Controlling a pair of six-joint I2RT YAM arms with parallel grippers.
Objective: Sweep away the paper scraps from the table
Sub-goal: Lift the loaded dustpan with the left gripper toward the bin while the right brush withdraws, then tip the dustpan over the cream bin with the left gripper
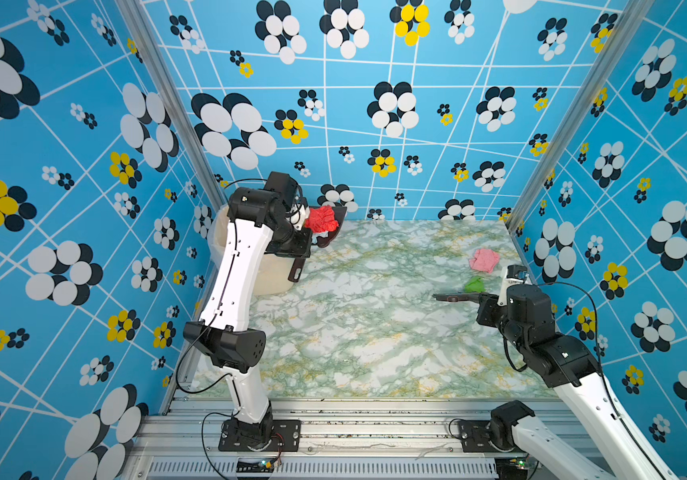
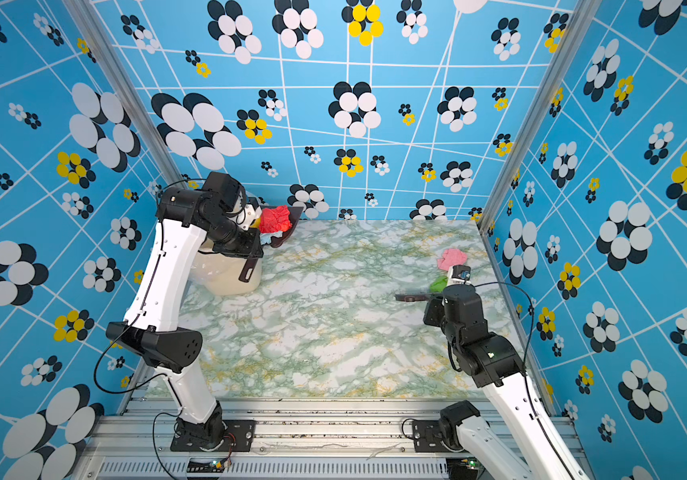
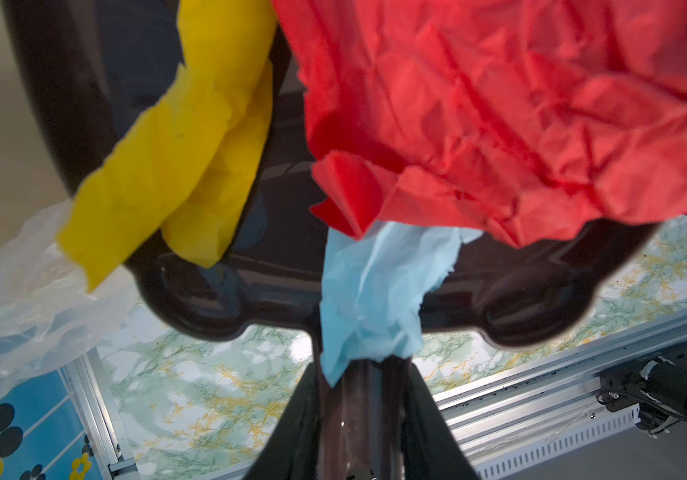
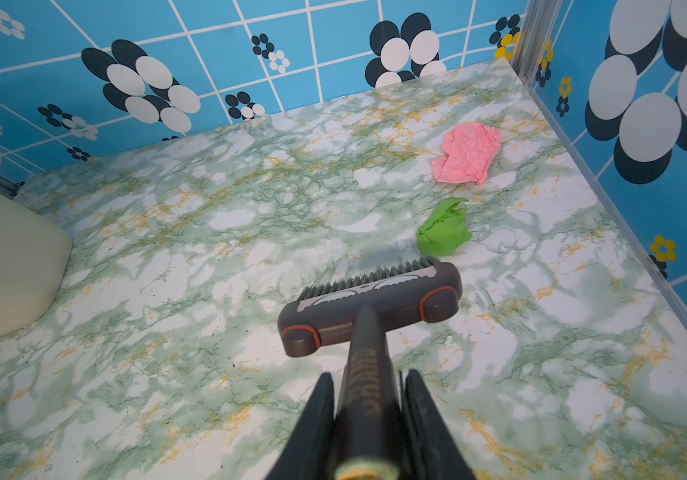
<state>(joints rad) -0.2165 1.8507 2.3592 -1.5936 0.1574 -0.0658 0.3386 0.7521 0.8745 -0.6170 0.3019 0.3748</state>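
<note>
Sweeping seems well along: the left claw (image 3: 362, 374) clamps the dustpan (image 3: 209, 299) handle, holding a red scrap (image 3: 499, 104), yellow scrap (image 3: 167, 174) and light blue scrap (image 3: 371, 291) raised near the bin (image 1: 267, 278), while the right claw (image 4: 369, 378) grips the brush (image 4: 375, 307) just beside the green scrap (image 4: 443, 228), the pink scrap (image 4: 468, 153) beyond, both yet to clear from the surface (image 4: 167, 332)

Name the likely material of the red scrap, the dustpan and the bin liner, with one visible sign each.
Red scrap: matte paper, sharp crumpled creases. Dustpan: probably hard plastic, dark, glossy highlights. Bin liner: thin clear plastic film, translucent, wrinkled.
</note>
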